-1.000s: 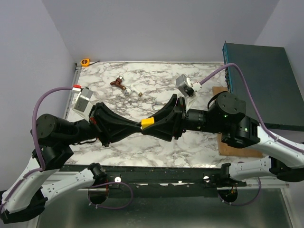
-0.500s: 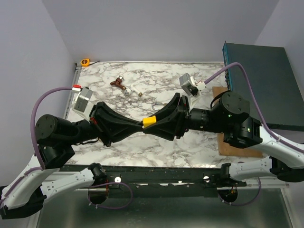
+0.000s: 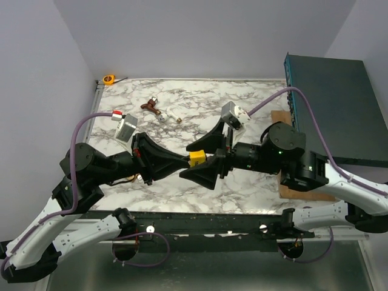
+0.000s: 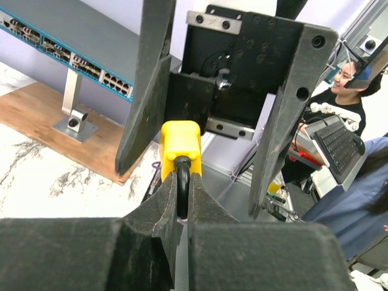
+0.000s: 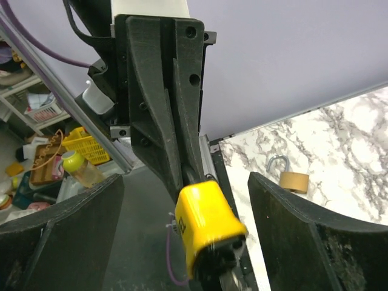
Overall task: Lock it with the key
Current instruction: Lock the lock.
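yellow padlock [image 3: 197, 159]: shackle [image 4: 182, 167] pinched in left claw [image 4: 181, 197], right claw [image 5: 185, 182] wide astride body; probably regrasp step, next calling for square closure.

Left claw [image 4: 182, 185] pinched shut, right claw [image 5: 185, 180] spread wide.

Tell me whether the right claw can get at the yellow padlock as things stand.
Probably yes: the right claw is open and already straddles the yellow padlock, which the left claw holds by its shackle, with nothing between them.
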`<state>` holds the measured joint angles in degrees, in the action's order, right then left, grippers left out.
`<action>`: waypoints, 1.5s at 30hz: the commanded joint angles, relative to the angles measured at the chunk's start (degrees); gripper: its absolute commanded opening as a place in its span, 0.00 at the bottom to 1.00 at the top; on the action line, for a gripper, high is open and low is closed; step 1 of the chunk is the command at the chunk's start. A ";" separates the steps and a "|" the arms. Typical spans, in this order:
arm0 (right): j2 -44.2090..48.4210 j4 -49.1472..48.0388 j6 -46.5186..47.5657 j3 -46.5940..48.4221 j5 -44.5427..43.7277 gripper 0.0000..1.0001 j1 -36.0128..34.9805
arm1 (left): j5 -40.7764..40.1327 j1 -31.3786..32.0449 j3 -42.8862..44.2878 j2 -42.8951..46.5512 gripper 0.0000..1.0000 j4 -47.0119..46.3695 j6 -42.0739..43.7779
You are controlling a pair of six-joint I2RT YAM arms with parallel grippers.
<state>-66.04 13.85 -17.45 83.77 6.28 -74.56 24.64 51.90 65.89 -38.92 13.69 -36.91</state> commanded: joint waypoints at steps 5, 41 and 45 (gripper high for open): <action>6.41 5.63 3.05 -0.68 -3.90 0.88 -0.32 | 0.73 -1.98 0.90 3.46 0.00 -0.58 0.78; 3.55 8.39 2.51 2.28 9.31 0.26 -0.32 | 5.67 -2.50 3.46 7.60 0.00 3.04 1.43; 3.84 8.46 2.39 2.18 9.71 0.17 -0.37 | 5.52 -2.50 3.40 7.61 0.00 2.95 1.31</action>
<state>-62.76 21.10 -15.00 85.03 14.11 -74.63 29.52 49.60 67.09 -31.66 19.49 -35.31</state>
